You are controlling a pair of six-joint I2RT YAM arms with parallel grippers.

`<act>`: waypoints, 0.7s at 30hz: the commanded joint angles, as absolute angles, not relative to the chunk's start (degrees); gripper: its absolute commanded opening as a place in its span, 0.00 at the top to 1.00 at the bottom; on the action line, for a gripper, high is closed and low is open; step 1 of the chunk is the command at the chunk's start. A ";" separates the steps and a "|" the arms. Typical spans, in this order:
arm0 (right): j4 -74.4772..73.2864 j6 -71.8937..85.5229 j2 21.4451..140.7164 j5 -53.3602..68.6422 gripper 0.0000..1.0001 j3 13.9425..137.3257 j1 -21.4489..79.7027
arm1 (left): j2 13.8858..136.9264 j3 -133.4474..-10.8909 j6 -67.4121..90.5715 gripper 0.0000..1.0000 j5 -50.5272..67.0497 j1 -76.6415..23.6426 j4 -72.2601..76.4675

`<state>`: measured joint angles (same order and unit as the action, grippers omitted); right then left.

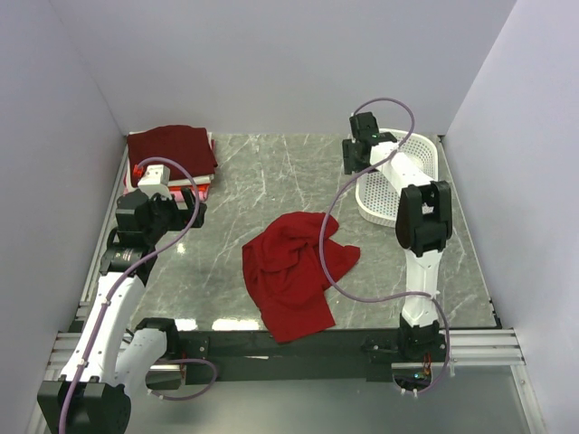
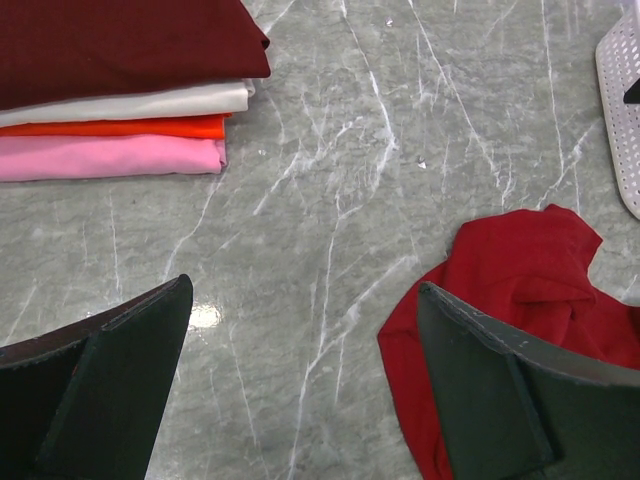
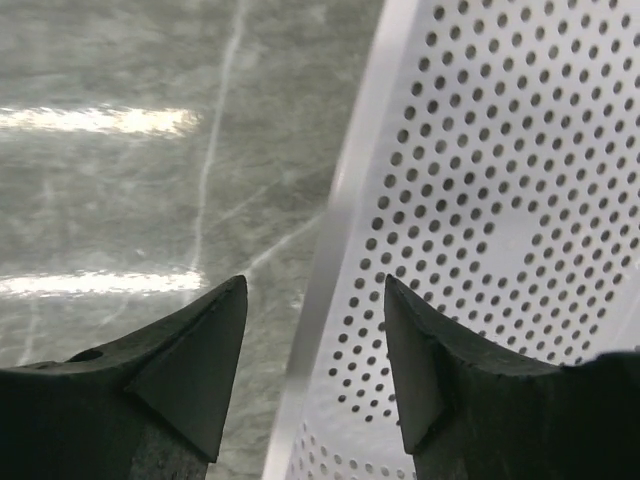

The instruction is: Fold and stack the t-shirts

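Note:
A bright red t-shirt (image 1: 294, 271) lies crumpled in the middle of the marble table; it also shows in the left wrist view (image 2: 520, 270). A stack of folded shirts (image 1: 172, 149) sits at the back left: dark maroon (image 2: 120, 45) on top, then white (image 2: 150, 103), orange-red (image 2: 130, 127) and pink (image 2: 110, 157). My left gripper (image 1: 188, 212) (image 2: 305, 290) is open and empty above bare table, between the stack and the red shirt. My right gripper (image 1: 355, 161) (image 3: 315, 285) is open and empty, its fingers either side of the basket's rim.
A white perforated plastic basket (image 1: 407, 181) (image 3: 500, 180) lies at the back right; its edge also shows in the left wrist view (image 2: 622, 110). Grey walls close the table in at the back and on both sides. A purple cable loops over the red shirt (image 1: 326, 262).

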<state>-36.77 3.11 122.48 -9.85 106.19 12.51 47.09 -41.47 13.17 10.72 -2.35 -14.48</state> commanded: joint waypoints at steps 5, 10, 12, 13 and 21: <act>-39.45 4.40 125.50 -13.63 0.52 108.37 12.75 | 46.23 -42.36 12.92 0.00 12.48 -2.55 -12.74; -38.94 1.59 126.30 -16.60 0.61 107.67 12.75 | 46.32 -42.36 12.92 0.01 12.30 -2.55 -12.83; -38.94 0.44 126.39 -17.49 0.66 107.67 12.57 | 46.41 -42.45 12.92 0.01 12.22 -2.55 -12.83; -38.76 -1.04 126.30 -17.93 0.71 107.49 12.39 | 46.41 -42.36 13.01 0.01 12.13 -2.55 -12.83; -35.25 -7.03 125.42 -17.84 0.80 107.04 9.68 | 47.02 -42.45 12.92 0.01 11.95 -2.55 -12.92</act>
